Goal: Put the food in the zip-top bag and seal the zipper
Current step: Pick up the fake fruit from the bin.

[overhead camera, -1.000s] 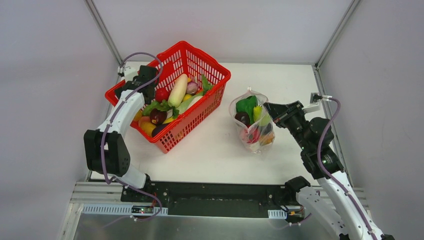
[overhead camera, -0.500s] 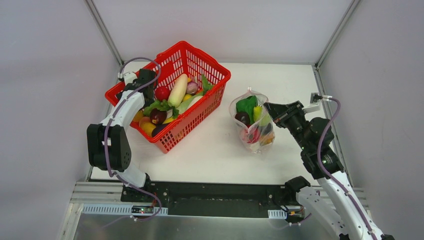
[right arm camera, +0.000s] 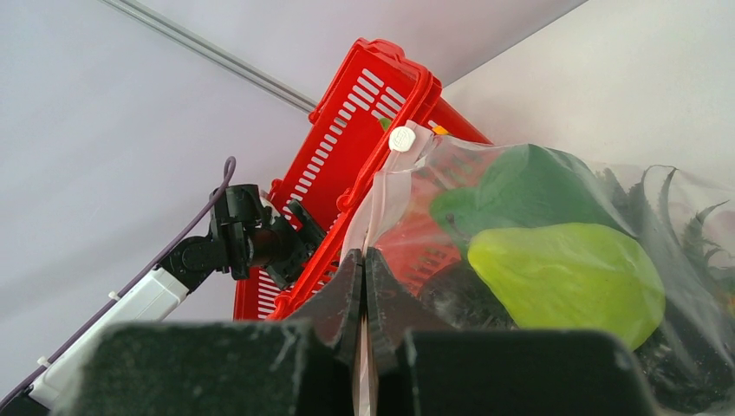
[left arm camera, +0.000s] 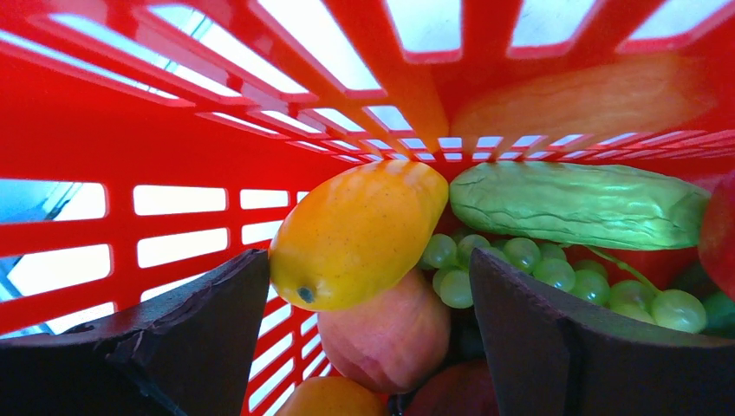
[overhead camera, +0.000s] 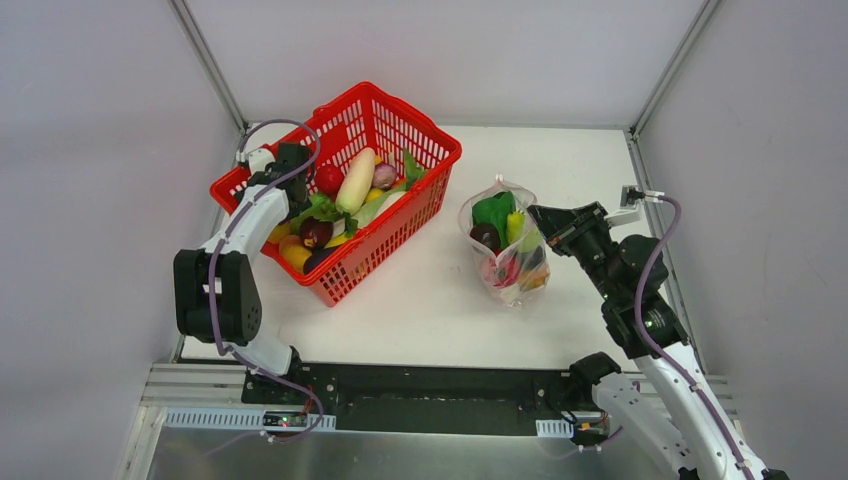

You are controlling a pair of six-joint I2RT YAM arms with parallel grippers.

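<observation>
Clear zip-top bag [overhead camera: 503,243] standing upright on worktop [overhead camera: 420,300], long axis vertical, right pincer [right arm camera: 365,260] pinching its right edge, left pincer [left arm camera: 368,269] spread inside red basket [overhead camera: 400,120].

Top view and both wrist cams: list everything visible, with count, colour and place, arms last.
Basket: one, red mesh, table's left half.
Food in basket: many; white radish, red fruit, green leaves, dark purple fruit on top; yellow-orange fruit, green cucumber-like piece, green grapes in the left wrist view.
Zip-top bag: one, clear, right of the basket, apart from it.
Food in bag: at least four; green piece, yellow-green piece, dark purple piece, red piece.
Table: one, white.
Left gripper: open, inside the basket.
Right gripper: shut on the bag's edge.
</observation>
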